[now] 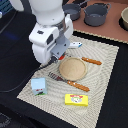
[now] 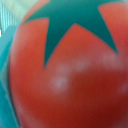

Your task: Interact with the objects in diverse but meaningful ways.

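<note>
A round red tomato (image 2: 70,75) with a green star-shaped top fills the wrist view, blurred and very close to the camera. In the exterior view the tomato is hidden under my gripper (image 1: 54,61), which hangs low over the mat just left of the tan plate (image 1: 72,68). Neither view shows the fingertips clearly, so I cannot tell whether the jaws are closed on the tomato. The milk carton (image 1: 39,86) stands near the mat's front left corner. A flat yellow box (image 1: 76,100) lies at the front edge. The white-and-blue fish piece (image 1: 76,45) lies behind the arm.
An orange-handled fork (image 1: 70,82) lies in front of the plate and an orange-handled knife (image 1: 91,61) lies to its right in the exterior view. Two grey pots (image 1: 95,14) stand on the reddish-brown board behind the striped mat (image 1: 107,75).
</note>
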